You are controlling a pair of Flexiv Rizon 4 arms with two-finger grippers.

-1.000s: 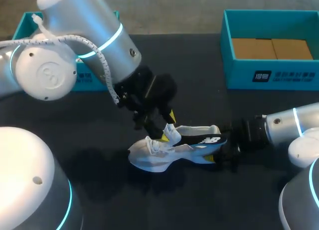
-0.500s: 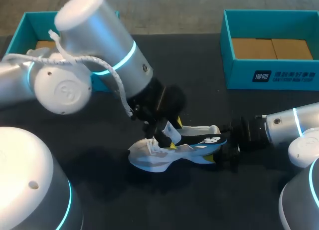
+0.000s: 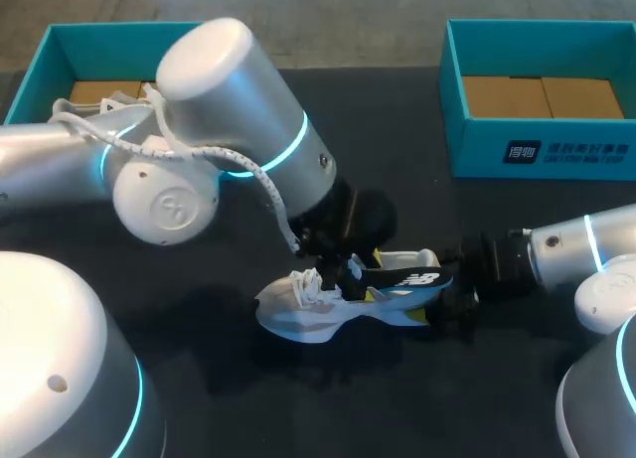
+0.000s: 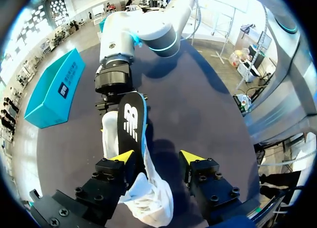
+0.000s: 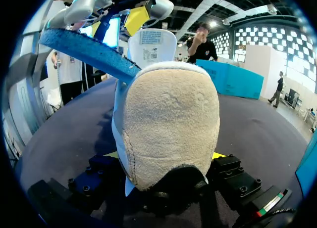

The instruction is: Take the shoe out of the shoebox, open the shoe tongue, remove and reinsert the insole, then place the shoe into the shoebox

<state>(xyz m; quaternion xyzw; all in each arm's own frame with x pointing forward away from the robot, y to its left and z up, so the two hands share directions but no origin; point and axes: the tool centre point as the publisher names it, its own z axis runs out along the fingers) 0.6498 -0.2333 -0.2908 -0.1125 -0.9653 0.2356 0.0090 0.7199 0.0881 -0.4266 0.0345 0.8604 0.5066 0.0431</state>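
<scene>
1. Black matte table (image 3: 229,398). Dark surface shows between the two boxes along the far edge, and all round the shoe at mid-table.
2. Silver left arm (image 3: 238,110), with a white braided cable. It comes in from the table's left edge, passes in front of the left box and angles down to mid-table.
3. Silver right arm (image 3: 576,249). It lies low, reaching in from the right edge.
4. Teal open cardboard shoebox (image 3: 542,160), far right corner, brown card in its bottom; well apart from the shoe.
5. Second teal open box (image 3: 50,51), far left corner, partly hidden behind the left arm.
6. White low-top shoe with a pale suede heel (image 3: 308,314), on its sole at mid-table, outside both boxes, toe toward the left edge.
7. Black insole with a blue rim (image 4: 130,129), sticking up out of the shoe's opening.
8. Left gripper (image 4: 157,159), over the shoe's throat; fingers spread apart, the insole and white tongue against one finger only.
9. Right gripper (image 3: 449,304), clamped on the shoe's heel, a yellow tip on either side.
</scene>
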